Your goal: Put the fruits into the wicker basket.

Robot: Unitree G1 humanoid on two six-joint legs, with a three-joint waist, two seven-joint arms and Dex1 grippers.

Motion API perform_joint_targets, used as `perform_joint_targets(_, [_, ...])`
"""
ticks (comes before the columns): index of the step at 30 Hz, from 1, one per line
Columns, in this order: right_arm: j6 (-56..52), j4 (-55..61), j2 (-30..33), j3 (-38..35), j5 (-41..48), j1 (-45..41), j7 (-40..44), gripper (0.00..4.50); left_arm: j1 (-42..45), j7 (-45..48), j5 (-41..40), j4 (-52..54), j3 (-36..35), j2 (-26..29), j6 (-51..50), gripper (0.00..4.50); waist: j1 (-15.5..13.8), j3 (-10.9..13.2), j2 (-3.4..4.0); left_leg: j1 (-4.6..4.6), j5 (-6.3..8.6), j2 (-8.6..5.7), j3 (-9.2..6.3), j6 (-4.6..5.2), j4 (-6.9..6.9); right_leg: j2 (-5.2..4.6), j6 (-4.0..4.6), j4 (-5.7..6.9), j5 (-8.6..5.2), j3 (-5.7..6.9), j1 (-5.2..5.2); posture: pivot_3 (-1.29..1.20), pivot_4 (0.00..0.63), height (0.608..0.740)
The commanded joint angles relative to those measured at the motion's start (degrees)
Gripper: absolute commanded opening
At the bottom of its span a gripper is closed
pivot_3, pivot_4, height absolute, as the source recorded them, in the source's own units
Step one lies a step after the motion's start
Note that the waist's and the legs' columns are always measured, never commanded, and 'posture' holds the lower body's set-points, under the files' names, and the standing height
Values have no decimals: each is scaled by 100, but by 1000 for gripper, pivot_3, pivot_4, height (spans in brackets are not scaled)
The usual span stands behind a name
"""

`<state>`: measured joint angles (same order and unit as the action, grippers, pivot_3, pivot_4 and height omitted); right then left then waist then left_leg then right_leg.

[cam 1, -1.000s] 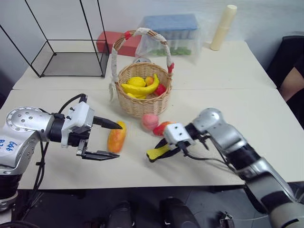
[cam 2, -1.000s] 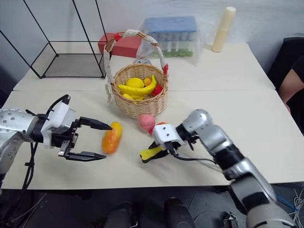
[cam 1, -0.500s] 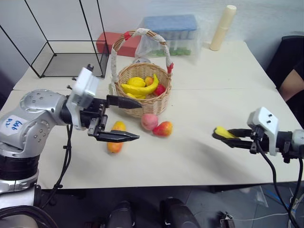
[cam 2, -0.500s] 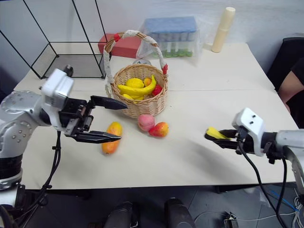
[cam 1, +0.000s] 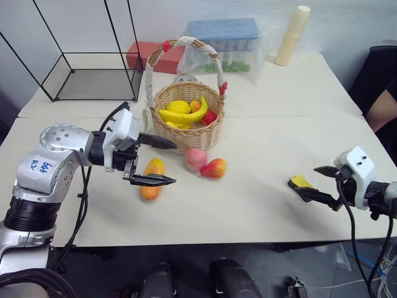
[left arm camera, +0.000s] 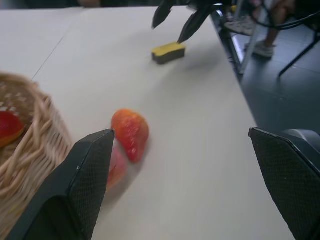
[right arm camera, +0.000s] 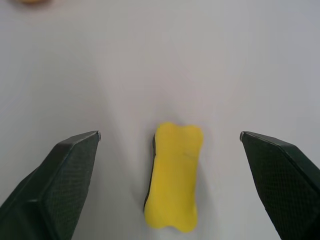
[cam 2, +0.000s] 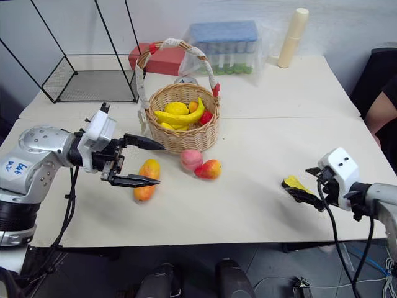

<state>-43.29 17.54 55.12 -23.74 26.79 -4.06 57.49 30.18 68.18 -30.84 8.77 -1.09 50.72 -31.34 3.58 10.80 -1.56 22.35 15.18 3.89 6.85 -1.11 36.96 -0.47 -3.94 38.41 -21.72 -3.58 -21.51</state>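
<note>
While the three loose fruits sit untouched on the table [cam 1: 260, 205], the big change is on the right side: the right gripper [cam 1: 317, 183] has swung way out from the middle of the table to its right edge and let go of the yellow sponge [cam 1: 301, 181], which it was pinching a second ago. Now the sponge lies flat on the table just in front of those fingers, which are spread wide with nothing between them; the right wrist view shows it clearly, sponge [right arm camera: 173, 182] sitting between the two open fingertips but not touched by either. The left gripper [cam 1: 165, 161] has moved a bit forward and now hovers over the mango [cam 1: 151, 178], fingers wide open, one finger up by the basket wall and the other just above the mango, holding nothing. The mango lies in front of the wicker basket [cam 1: 186, 135], slightly to its left. The pink peach [cam 1: 195, 159] and the small red-orange fruit [cam 1: 213, 167] sit touching each other just in front of the basket, same spots as before. The basket itself hasn't budged and already has a banana and a few other fruits inside. A black wire cage [cam 1: 93, 74] stands off to the left behind it.
</note>
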Motion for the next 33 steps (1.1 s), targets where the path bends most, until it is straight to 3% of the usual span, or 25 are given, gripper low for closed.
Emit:
perform_joint_targets(1, [-390,974,189,-606,1186,-255,395,4470,-465,-513,-38,239,-612,471,-823,4500,21,1,0,-1,0,3,-2,-1,-3,3,0,2,0,1,0,0,150,740])
perform_joint_targets(3, [-689,1295,210,-724,1801,-434,382,4470,-631,-776,-213,281,-818,644,-1453,4500,7,3,-3,-1,1,10,-12,-3,-4,5,0,2,0,8,0,0,150,740])
perform_joint_targets(5, [-904,1593,199,-699,2466,-728,288,4470,-451,-1371,-488,152,-963,562,-2721,4500,-26,7,-11,1,5,10,-18,3,-1,2,0,0,0,13,4,0,150,740])
perform_joint_targets(10, [-967,1939,215,-251,3022,-1302,-47,4470,-201,-2352,-706,212,-838,68,-4532,4500,-111,9,-15,8,35,-14,-29,54,9,-25,-9,-7,3,19,11,0,150,740])
perform_joint_targets(14, [-908,2028,244,-54,3146,-1474,-225,4470,-243,-3019,-376,49,-770,-312,-4721,4500,-108,11,-23,19,30,-13,-29,43,8,-25,-12,-16,5,19,3,0,150,740])
perform_joint_targets(19, [-750,2026,225,75,2976,-1319,-364,4470,-47,-3191,-550,-69,-825,-776,-5061,4500,-137,11,-24,21,18,-12,-29,22,10,-23,-11,-18,5,19,2,0,150,740])
perform_joint_targets(24, [-629,2108,204,24,2908,-1023,-443,4470,-66,-3184,-510,-86,-615,-900,-5015,4500,-156,10,-24,19,16,-12,-28,21,9,-22,-11,-17,5,19,4,0,150,740])
perform_joint_targets(27, [-610,2152,190,8,2942,-957,-524,4500,-25,-3211,-446,-199,-502,-973,-4927,3976,-151,10,-23,15,13,-12,-27,15,7,-21,-11,-16,5,18,4,0,150,740])
perform_joint_targets(33, [-527,2203,185,74,2913,-895,-676,4500,205,-3114,-488,-396,-435,-1040,-4761,2336,-162,10,-24,5,8,-12,-28,12,7,-21,-10,-10,5,18,13,0,150,740])
